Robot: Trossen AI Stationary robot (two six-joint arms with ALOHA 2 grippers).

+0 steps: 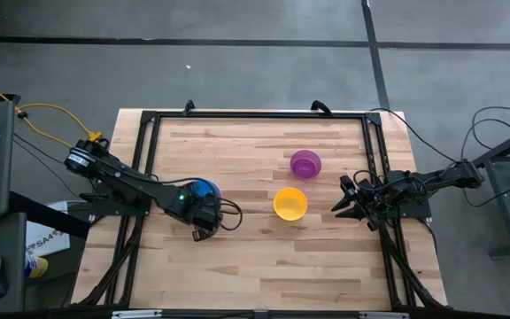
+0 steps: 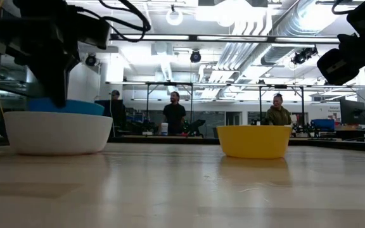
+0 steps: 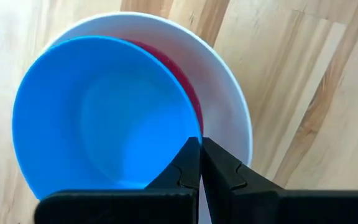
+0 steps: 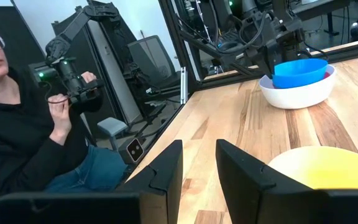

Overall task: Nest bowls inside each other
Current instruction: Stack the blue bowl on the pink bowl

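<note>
Left of centre in the overhead frame, we see the left gripper (image 3: 201, 163) with fingers together on the blue bowl's (image 3: 98, 115) rim, tilted inside the pink bowl (image 3: 188, 87) and white bowl (image 3: 229, 93). These look like light, stiff, slippery plastic; we'd pinch rims. The right gripper (image 4: 199, 163) waits with fingers apart near the yellow bowl (image 1: 289, 203); the purple bowl (image 1: 305, 163) sits above it.

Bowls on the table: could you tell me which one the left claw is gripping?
The blue bowl, pinched at its rim, sitting inside the white bowl; yellow and purple stand free.

Bowl (image 3: 98, 118) nested, apparently tilted, in bowls (image 3: 229, 93).
</note>
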